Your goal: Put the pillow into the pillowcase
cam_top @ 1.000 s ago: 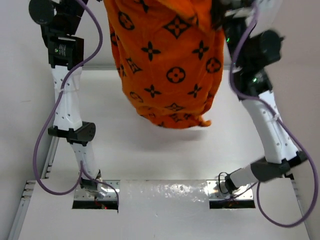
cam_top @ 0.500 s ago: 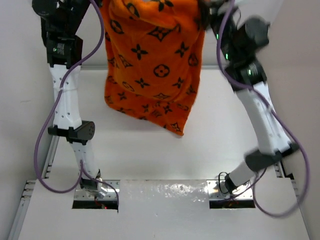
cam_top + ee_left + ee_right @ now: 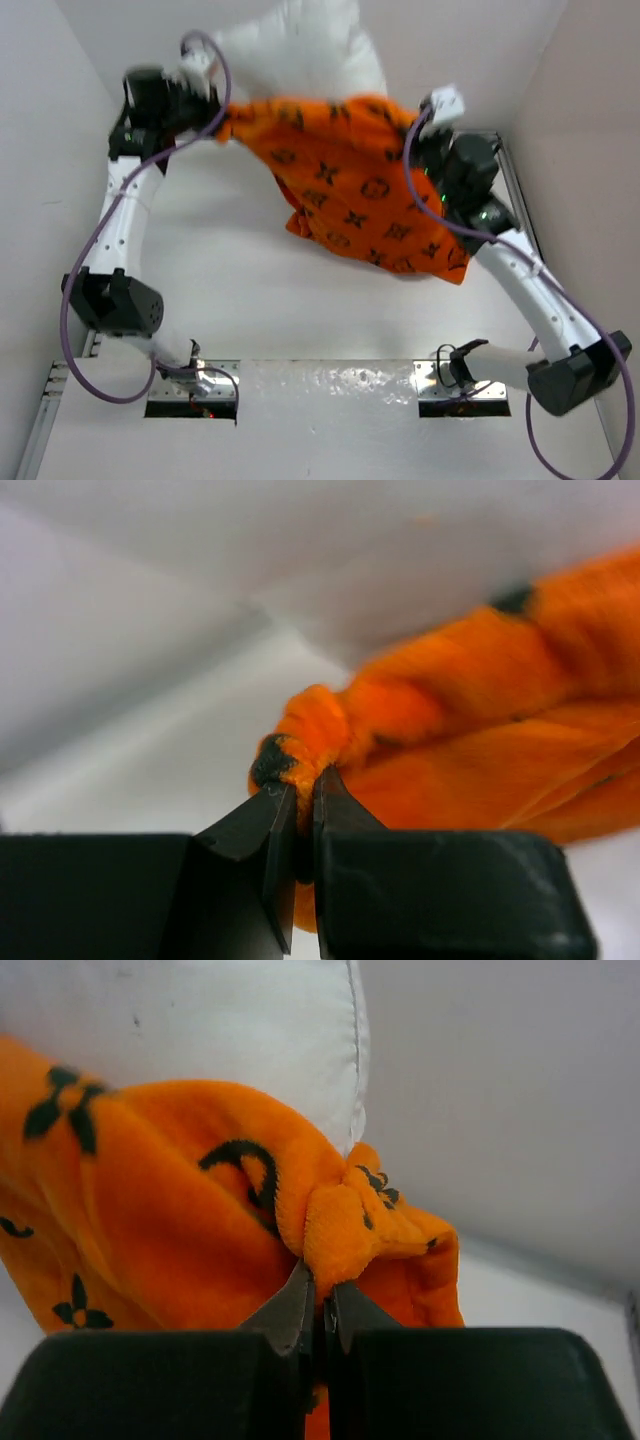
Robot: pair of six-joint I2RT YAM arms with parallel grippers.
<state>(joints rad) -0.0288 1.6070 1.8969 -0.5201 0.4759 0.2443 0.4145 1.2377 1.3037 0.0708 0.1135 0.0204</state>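
Note:
The orange pillowcase (image 3: 350, 190) with dark brown motifs hangs stretched between both grippers above the table's far half. The white pillow (image 3: 300, 50) sticks out of its far open edge. My left gripper (image 3: 222, 112) is shut on the pillowcase's left corner, which shows as a bunched orange fold (image 3: 305, 740) in the left wrist view. My right gripper (image 3: 412, 128) is shut on the right corner, a bunched fold (image 3: 340, 1225) in the right wrist view. The pillow (image 3: 200, 1020) shows white behind the fabric there.
The white table (image 3: 230, 300) lies below the hanging fabric. White walls (image 3: 60, 80) close in on the left, right and back. Both arm bases (image 3: 195, 385) sit at the near edge.
Both arms have swung down and away from the camera, lowering the pillowcase toward the table. The pillow now shows sticking out of its far edge.

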